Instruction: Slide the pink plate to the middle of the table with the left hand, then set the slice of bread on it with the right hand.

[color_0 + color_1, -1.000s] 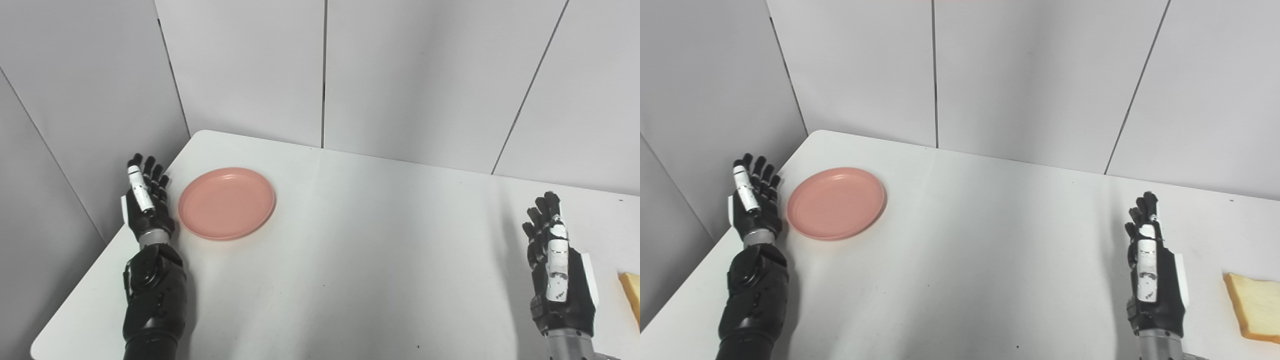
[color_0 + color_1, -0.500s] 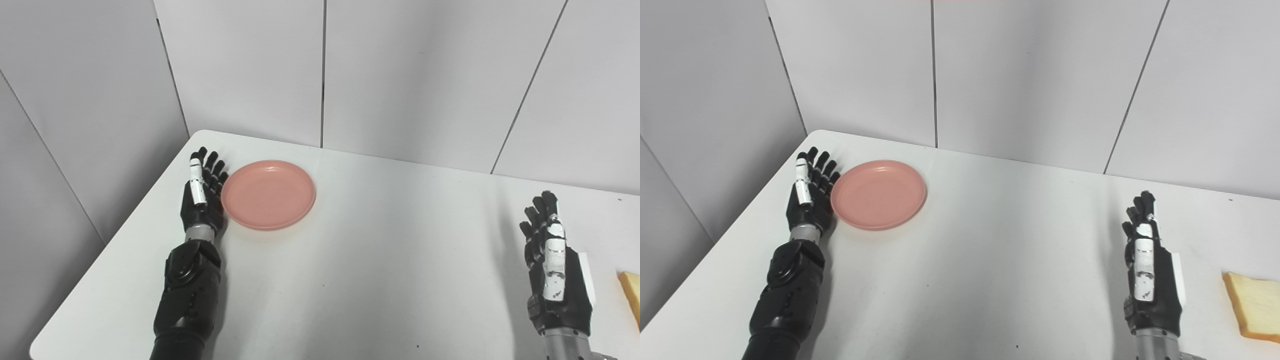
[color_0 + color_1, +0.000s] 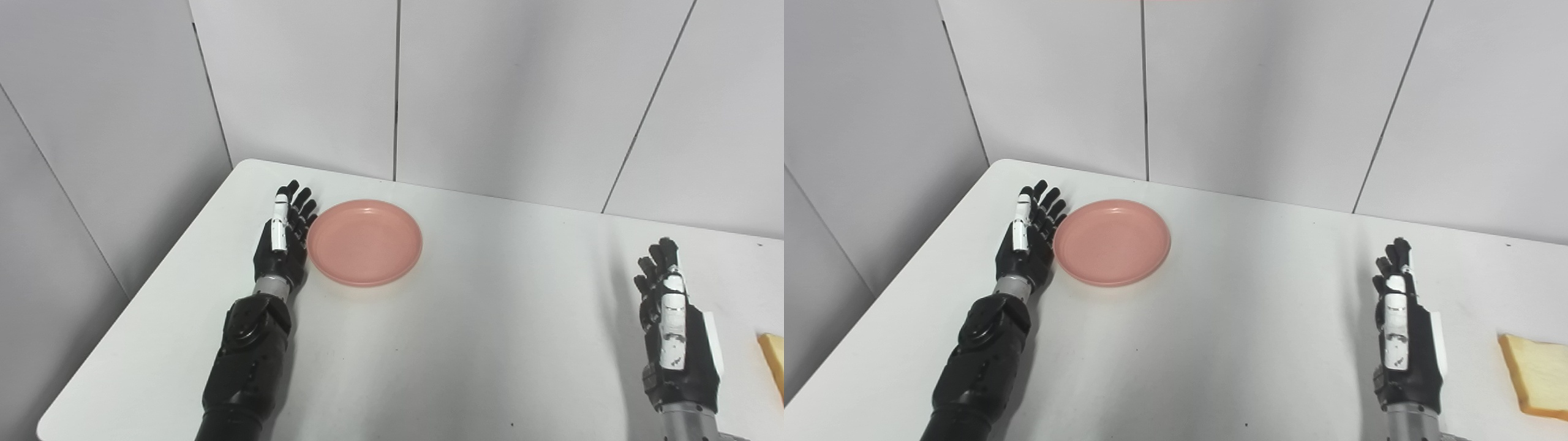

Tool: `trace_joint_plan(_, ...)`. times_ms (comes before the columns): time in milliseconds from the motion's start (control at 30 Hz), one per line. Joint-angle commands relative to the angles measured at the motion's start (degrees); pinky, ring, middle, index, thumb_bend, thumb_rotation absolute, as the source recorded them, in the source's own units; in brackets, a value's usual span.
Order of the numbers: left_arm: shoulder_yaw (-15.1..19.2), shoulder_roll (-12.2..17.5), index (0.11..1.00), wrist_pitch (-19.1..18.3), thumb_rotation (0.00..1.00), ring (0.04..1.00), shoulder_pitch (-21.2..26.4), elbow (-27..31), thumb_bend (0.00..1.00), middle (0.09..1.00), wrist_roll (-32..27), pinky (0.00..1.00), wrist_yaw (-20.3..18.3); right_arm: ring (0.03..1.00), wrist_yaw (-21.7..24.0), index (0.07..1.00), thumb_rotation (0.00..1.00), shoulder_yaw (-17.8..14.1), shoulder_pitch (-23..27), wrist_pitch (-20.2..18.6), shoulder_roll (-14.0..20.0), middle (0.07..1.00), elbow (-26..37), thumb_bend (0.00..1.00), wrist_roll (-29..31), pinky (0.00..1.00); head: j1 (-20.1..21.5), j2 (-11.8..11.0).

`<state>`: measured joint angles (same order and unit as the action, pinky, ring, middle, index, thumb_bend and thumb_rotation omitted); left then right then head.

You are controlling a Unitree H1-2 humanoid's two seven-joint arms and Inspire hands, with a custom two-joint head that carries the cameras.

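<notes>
Pink plate [image 3: 365, 242] sits on the white desk [image 3: 429, 343], left of centre, and the left robot hand [image 3: 283, 244] is flat against its left rim, fingers stretched out, gripping nothing. Over on the right, the right robot hand [image 3: 672, 324] stands edge-up, fingers straight, released too. Only a sliver of the bread slice [image 3: 773, 361] peeks in at the frame edge.

Switch to the right eye view: the bread shows plainly, lying flat on the desk just beside the right robot hand, well apart from the plate.
</notes>
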<state>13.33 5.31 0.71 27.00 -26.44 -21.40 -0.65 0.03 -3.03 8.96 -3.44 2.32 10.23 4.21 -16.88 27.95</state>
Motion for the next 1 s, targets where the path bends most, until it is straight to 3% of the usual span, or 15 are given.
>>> trace_joint_plan(0, -0.89, -0.94, 0.926, -3.52, 0.99, 0.937, -0.68, 1.53, 0.47, 0.934, 0.57, 0.95, 0.52, 0.98, -0.1, 0.992, 1.0, 0.22, 0.91, 3.31, -0.38, 0.992, 0.76, 0.41, -0.5, 1.0, 0.24, 0.14)
trace_joint_plan(200, -3.34, -2.03, 0.926, -8.24, 0.99, 0.931, -2.38, 8.15, 0.46, 0.929, 2.11, 0.94, 0.52, 0.97, -0.48, 0.984, 1.0, 0.57, 0.62, 3.02, -1.1, 0.985, 0.77, 0.42, -1.35, 0.98, 3.31, 0.68)
trace_joint_plan(433, -6.52, -3.05, 0.956, -9.13, 1.0, 0.941, -3.32, 11.61, 0.47, 0.948, 2.71, 0.95, -2.62, 0.959, -0.51, 0.987, 1.0, 0.85, 0.5, 3.42, -1.81, 0.979, 0.1, 0.44, -0.97, 0.97, 5.44, 1.07)
trace_joint_plan(967, -13.4, -6.64, 0.941, -13.9, 1.0, 0.948, -5.62, 18.97, 0.42, 0.944, 5.82, 0.95, -4.43, 0.954, -1.08, 0.982, 1.0, 2.31, 0.06, 4.48, -3.18, 0.972, 0.02, 0.46, -3.29, 0.96, 11.39, 2.22)
